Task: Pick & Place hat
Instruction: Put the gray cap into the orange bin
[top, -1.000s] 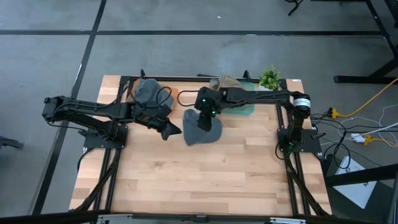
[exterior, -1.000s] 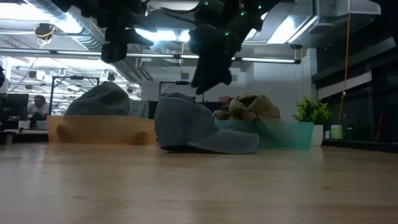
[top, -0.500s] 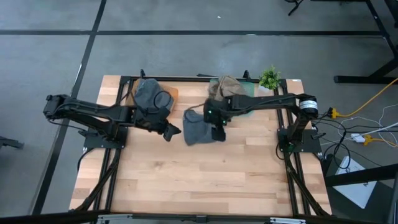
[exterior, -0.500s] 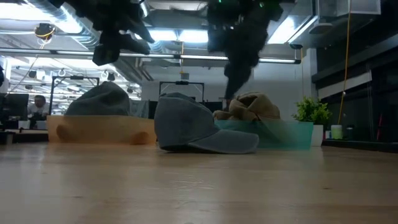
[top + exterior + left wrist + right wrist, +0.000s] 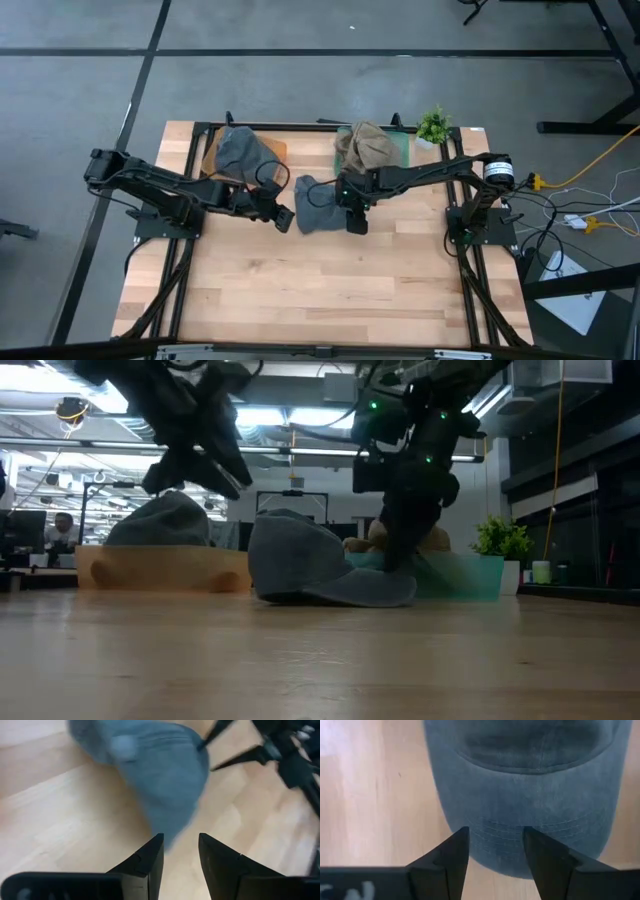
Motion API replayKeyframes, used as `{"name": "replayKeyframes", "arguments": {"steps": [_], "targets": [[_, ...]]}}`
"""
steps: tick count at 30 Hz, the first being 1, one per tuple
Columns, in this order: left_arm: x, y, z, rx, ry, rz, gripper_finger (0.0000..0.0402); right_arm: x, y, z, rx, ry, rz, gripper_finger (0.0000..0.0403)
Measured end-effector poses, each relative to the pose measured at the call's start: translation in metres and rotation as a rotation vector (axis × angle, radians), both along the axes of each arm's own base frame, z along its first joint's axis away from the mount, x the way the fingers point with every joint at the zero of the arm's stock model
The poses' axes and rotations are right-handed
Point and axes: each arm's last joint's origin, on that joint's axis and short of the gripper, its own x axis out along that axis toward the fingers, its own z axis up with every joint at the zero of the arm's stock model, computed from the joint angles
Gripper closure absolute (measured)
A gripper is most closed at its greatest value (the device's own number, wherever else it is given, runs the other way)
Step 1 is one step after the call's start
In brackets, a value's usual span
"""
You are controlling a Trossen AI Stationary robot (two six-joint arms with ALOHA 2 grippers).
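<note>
A blue-grey cap point(image 5: 315, 207) lies on the wooden table with its crown up and its brim flat on the boards, pointing to the table's right point(image 5: 380, 592). My right gripper point(image 5: 355, 220) is open and points down over that brim point(image 5: 495, 837); the fingers straddle the brim's front edge point(image 5: 398, 555). My left gripper point(image 5: 284, 217) is open and hovers in the air just left of the cap point(image 5: 150, 765), well above the table point(image 5: 195, 465). Its fingertips point(image 5: 180, 851) point at the cap's near edge. My right gripper comes at the cap's brim point(image 5: 495, 837) from above, its open fingers one on each side of the brim's front edge. I cannot tell whether the fingers touch the brim. The cap rests flat on the table.
A grey hat point(image 5: 238, 150) sits in a wooden tray point(image 5: 160, 568) at the far left. A tan hat point(image 5: 365, 148) lies in a green tray point(image 5: 465, 575) at the far right, beside a small potted plant point(image 5: 433, 125). Bare boards point(image 5: 320, 290) stretch toward the near edge.
My right gripper has moved from above the cap's crown toward the table's right and near edge, and down onto the brim. My left gripper has come lower. The cap has stayed where it was.
</note>
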Motion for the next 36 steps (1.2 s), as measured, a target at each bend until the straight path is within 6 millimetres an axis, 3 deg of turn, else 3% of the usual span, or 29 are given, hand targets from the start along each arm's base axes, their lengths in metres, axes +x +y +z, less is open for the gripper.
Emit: {"name": "replayKeyframes", "arguments": {"steps": [9, 18, 26, 31, 36], "targets": [[0.003, 0.009, -0.003, 0.075, -0.03, 0.229, 0.023, -0.002, 0.0, -0.005, 0.002, -0.003, -0.004, 0.0238], [0.013, 0.033, -0.009, -0.053, -0.045, 0.238, 0.016, 0.001, 0.0, -0.003, 0.0, -0.034, 0.0, 0.0238], [0.014, 0.048, -0.021, -0.062, 0.021, 0.272, 0.0154, 0.001, 0.0, -0.003, -0.001, -0.036, 0.001, 0.0238], [0.023, 0.05, -0.02, -0.126, -0.042, 0.171, 0.0154, 0.002, 0.0, -0.003, -0.003, -0.054, 0.001, 0.0238], [0.033, 0.054, -0.036, -0.187, -0.011, 0.138, 0.0157, 0.004, 0.0, -0.002, -0.004, -0.073, -0.001, 0.0238]]}}
